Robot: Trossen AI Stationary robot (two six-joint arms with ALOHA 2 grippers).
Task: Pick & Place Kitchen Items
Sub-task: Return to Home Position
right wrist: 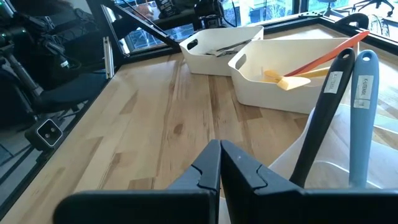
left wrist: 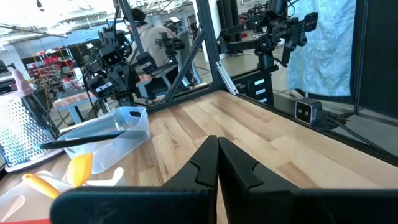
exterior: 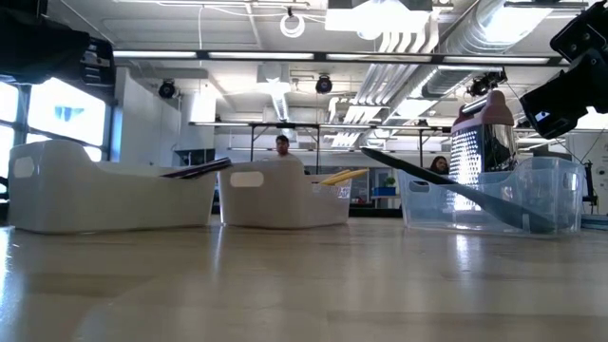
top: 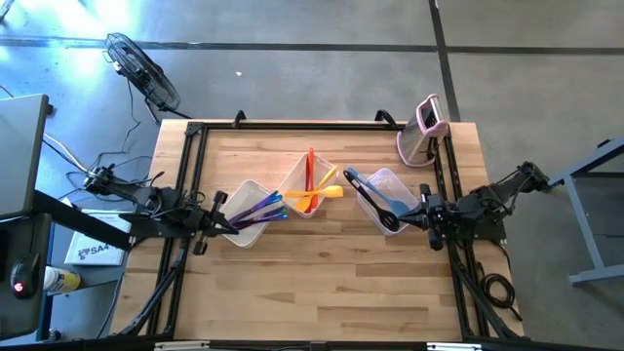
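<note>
Left fingers (left wrist: 205,163) and right fingers (right wrist: 210,163) clenched, empty, at opposite table (top: 322,283) edges; utensils (top: 310,172) in three bins (exterior: 95,201) between them.

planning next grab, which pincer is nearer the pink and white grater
Right. The right pincer is close by the grater, beside the clear tub; the left pincer is far across, by the leftmost bin.

A light butcher-block wooden table (top: 322,283) carries 3 containers side by side in a row across its middle: the left white bin (top: 250,234), the centre white bin (top: 295,175) and a clear plastic tub (top: 395,183) on the right. A pink-and-white grater (top: 425,132) stands upright near the back right corner. A black metal frame (top: 292,125) runs along the left, back and right edges.
</note>
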